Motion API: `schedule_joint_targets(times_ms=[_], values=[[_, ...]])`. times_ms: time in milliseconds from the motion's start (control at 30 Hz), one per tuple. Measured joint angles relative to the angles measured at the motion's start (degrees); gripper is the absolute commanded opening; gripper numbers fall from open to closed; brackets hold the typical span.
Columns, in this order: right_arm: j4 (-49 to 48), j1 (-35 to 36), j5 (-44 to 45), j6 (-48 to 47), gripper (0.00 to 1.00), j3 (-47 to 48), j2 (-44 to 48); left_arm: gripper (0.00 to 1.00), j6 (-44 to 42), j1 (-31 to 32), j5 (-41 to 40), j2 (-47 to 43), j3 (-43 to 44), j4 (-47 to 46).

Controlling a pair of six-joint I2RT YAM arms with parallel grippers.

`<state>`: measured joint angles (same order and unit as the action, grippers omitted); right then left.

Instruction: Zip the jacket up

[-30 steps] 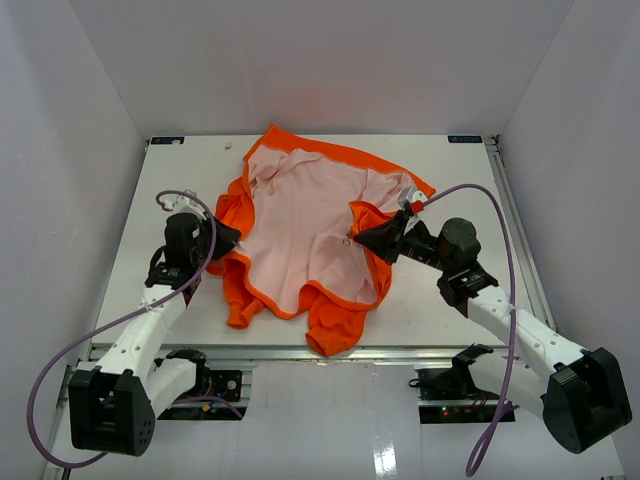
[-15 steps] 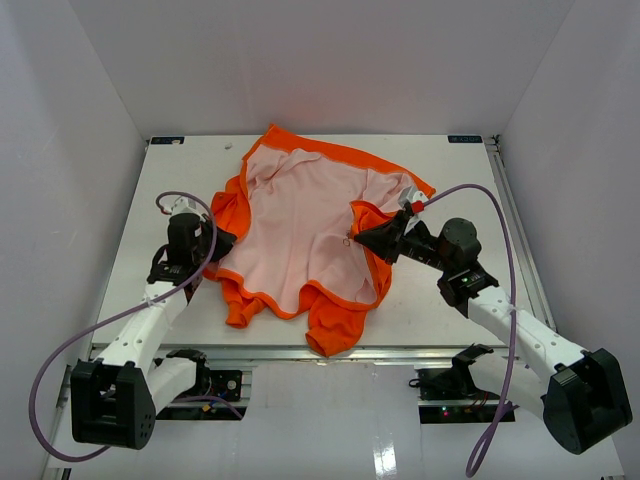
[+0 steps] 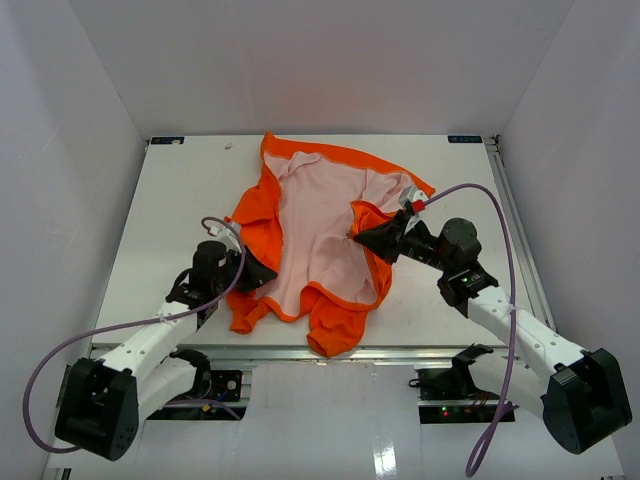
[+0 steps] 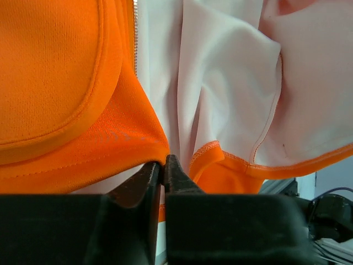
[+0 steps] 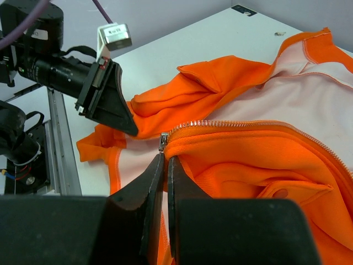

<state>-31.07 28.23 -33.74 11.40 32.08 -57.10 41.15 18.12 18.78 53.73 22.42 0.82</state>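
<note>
Jacket [image 3: 320, 215] lies open, lining up, on the table [image 3: 180, 190], our left gripper [image 4: 162, 165] pinching its orange hem and right gripper [image 5: 164, 160] clamped beside the zipper slider [image 5: 163, 141]; we fear these shallow bites slipping once the panels tighten.

Left fingers [image 4: 144, 178], right fingers [image 5: 155, 182] closed.
</note>
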Motion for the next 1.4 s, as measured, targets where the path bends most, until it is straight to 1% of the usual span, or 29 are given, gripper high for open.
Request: schedule_joint_targets(times_ms=[133,200,300,467,533,700,800,867,933,1000,1100,1200,1300,1400], values=[[-0.02,0.00,-0.10,0.19,0.08,0.00,0.00,0.52,-1.21,1.86,0.10,3.12,-0.06,0.64],[-0.02,0.00,-0.11,0.22,0.08,0.00,0.00,0.59,-1.87,2.16,-0.01,2.78,0.00,1.70],[0.00,0.00,-0.11,0.22,0.08,0.00,0.00,0.60,-3.11,2.29,-0.46,0.74,0.84,4.82],[0.01,0.00,-0.11,0.20,0.08,0.00,-0.07,0.61,-4.43,3.56,-2.56,-2.01,5.67,7.83],[0.02,0.00,-0.11,0.20,0.08,0.00,-0.07,0.62,-4.77,5.08,-5.08,-2.19,6.59,9.60],[0.02,0.00,-0.11,0.20,0.08,0.00,-0.07,0.62,-5.29,9.93,-13.12,-2.21,9.41,17.43],[0.03,0.00,-0.11,0.20,0.08,0.00,-0.07,0.58,-6.18,11.63,-18.52,-1.82,12.96,20.55],[0.03,0.00,-0.11,0.20,0.08,0.00,-0.05,0.55,-7.29,11.68,-21.85,1.15,16.74,22.30],[0.04,0.00,-0.11,0.20,0.08,0.00,-0.04,0.53,-8.39,11.68,-24.01,6.72,21.02,22.61],[0.02,0.00,-0.11,0.20,0.08,0.00,-0.04,0.53,-9.82,11.68,-25.14,12.60,23.75,22.64],[0.04,0.00,-0.11,0.17,0.08,0.00,-0.04,0.53,-12.03,12.09,-25.48,19.83,25.35,23.19],[0.02,0.00,-0.11,0.15,0.08,0.00,-0.04,0.56,-13.55,12.91,-25.50,22.64,25.33,24.99],[0.02,0.00,-0.11,0.15,0.08,0.00,-0.07,0.60,-14.27,13.82,-26.16,22.34,25.35,26.52],[0.00,0.00,-0.13,0.18,0.08,0.00,-0.07,0.60,-14.86,14.70,-26.35,22.16,25.58,27.73]])
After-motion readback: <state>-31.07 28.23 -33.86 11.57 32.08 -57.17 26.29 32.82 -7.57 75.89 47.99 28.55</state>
